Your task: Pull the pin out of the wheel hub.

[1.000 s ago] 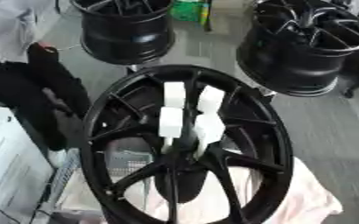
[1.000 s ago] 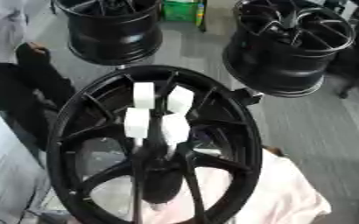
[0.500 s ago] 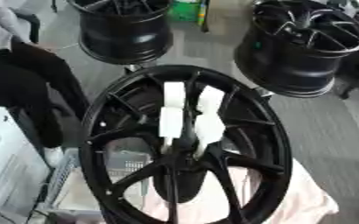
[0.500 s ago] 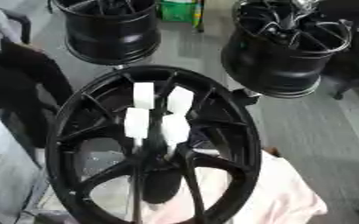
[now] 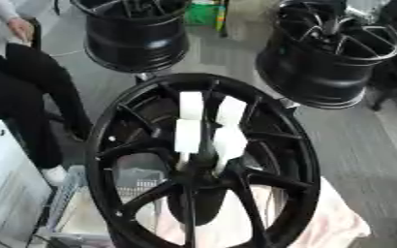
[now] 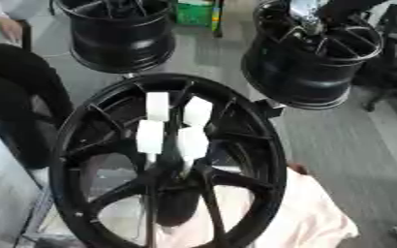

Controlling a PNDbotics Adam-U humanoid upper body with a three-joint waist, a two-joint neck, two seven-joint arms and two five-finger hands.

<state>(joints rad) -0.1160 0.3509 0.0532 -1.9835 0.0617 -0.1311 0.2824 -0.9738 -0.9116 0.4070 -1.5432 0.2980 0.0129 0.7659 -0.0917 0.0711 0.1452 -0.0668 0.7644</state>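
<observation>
The large black spoked metal wheel hub (image 5: 204, 162) lies flat on a pale pink cloth (image 6: 316, 215). At its centre a dark, slim pin (image 5: 206, 145) seems to rise between four white rectangular blocks (image 5: 190, 136). It is probably stiff, smooth and slippery, so it should be taken near its upper end, above the wheel hub's centre. A robot hand shows at the top of both views, but whether it is open or closed cannot be told. Both views show a shiny silver part (image 6: 306, 13) beyond the wheel hub.
</observation>
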